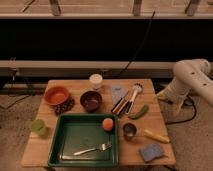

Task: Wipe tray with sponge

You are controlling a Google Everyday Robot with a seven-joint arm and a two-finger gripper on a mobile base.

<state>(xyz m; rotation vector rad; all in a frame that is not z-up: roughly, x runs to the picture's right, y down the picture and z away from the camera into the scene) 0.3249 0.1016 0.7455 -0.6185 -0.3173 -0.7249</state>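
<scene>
Now | sponge point(150, 152) right of tray point(75, 134) | pincer point(164, 94) perhaps rear-right, well apart

Two bowls point(56, 95) point(91, 100), one tray point(75, 134), one sponge point(150, 152)

- An orange bowl point(56, 95) sat near the far-left corner of the table point(35, 146) — a dark bowl point(91, 100) just beside it.
- A white cup point(96, 80) stood at the far edge.
- A green cup point(38, 126) stood by the left edge.
- A metal cup point(129, 131) stood toward the near-right corner.
</scene>
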